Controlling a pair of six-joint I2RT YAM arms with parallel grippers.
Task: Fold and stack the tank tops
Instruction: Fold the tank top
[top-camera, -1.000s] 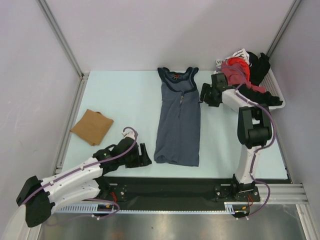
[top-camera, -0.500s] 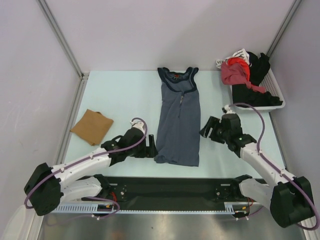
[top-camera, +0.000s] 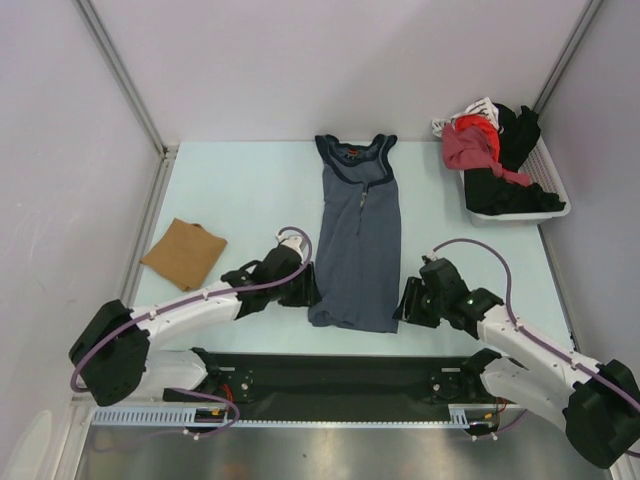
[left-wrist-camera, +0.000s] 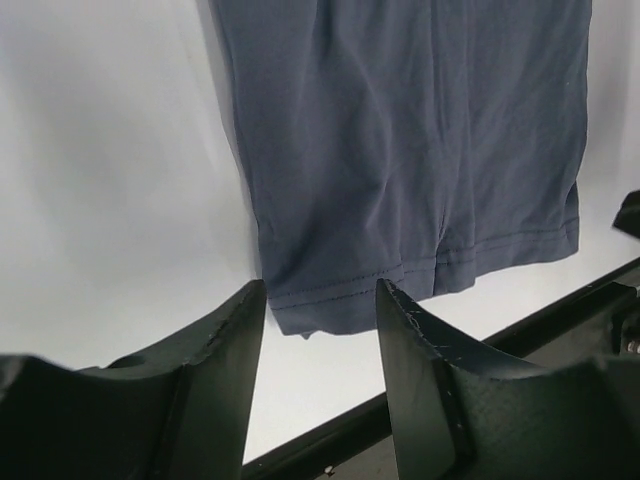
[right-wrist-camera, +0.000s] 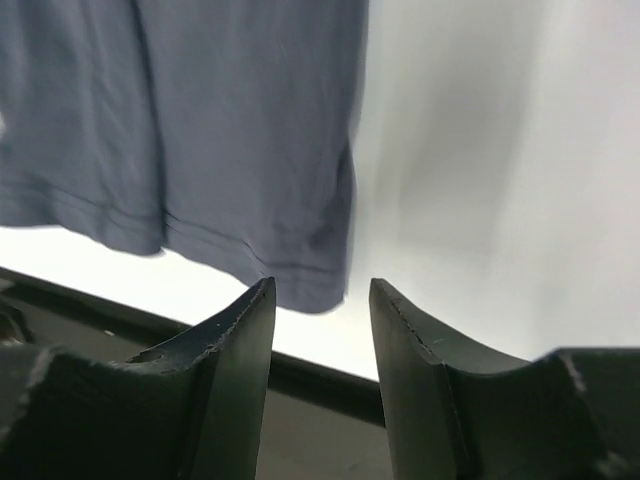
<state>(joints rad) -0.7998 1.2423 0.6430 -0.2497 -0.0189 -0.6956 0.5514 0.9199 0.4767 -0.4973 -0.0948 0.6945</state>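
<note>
Both arms have swung in low: left gripper (top-camera: 306, 289) and right gripper (top-camera: 405, 303) now flank the hem corners of the slate-blue tank top (top-camera: 357, 240) lying flat between them, jaws spread and empty, lined up to pinch. Tan-brown tank top (top-camera: 184, 253) waits folded, far left.

blue tank top (top-camera: 357, 240): flat, unfolded, mid-table | tan tank top (top-camera: 184, 253): folded, left
</note>
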